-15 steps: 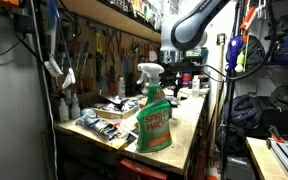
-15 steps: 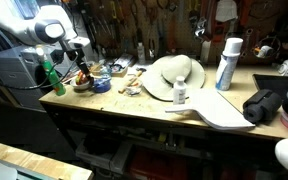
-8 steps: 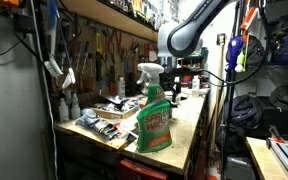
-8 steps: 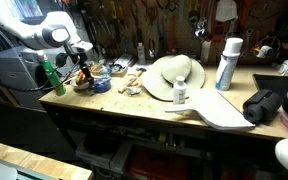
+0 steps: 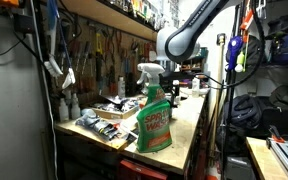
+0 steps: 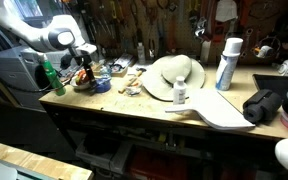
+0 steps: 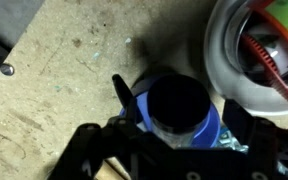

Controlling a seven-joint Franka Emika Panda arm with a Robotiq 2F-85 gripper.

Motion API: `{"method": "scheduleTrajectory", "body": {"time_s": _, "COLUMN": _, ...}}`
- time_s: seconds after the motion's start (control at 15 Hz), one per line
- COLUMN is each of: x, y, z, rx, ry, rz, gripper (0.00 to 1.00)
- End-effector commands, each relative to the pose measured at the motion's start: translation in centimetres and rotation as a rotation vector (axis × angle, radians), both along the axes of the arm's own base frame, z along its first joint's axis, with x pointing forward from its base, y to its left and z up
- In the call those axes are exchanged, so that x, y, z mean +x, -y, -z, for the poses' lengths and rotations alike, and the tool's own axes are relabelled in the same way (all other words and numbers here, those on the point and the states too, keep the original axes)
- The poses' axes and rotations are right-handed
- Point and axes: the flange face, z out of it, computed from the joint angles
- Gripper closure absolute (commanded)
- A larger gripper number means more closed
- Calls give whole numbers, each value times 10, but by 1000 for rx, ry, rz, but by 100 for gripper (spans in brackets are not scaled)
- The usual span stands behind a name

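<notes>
The gripper is held wide open over a blue cup, fingers spread either side, seemingly untouched in the dark view. The cup is seen upright on the wooden bench, just beside a white bowl.

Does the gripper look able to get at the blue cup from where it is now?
Probably yes. In the wrist view the blue cup sits right under the gripper, jaws apart either side of it. Bare workbench frees one side; the white bowl crowds the other, leaving little room.
</notes>
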Motion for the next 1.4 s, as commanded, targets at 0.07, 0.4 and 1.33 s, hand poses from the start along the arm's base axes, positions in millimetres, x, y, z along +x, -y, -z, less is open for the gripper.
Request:
{"method": "scheduleTrajectory", "body": {"time_s": 0.07, "x": 2, "y": 4, "z": 6, "rx": 13, "ry": -14, "rz": 28, "gripper": 18}}
{"method": "scheduleTrajectory", "body": {"time_s": 0.4, "x": -1, "y": -11, "z": 3, "rx": 21, "ry": -18, "rz": -7, "gripper": 25}}
{"method": "scheduleTrajectory", "body": {"time_s": 1.33, "x": -33, "y": -30, "z": 0, "rx": -96, "ry": 140, "rz": 57, "gripper": 18}}
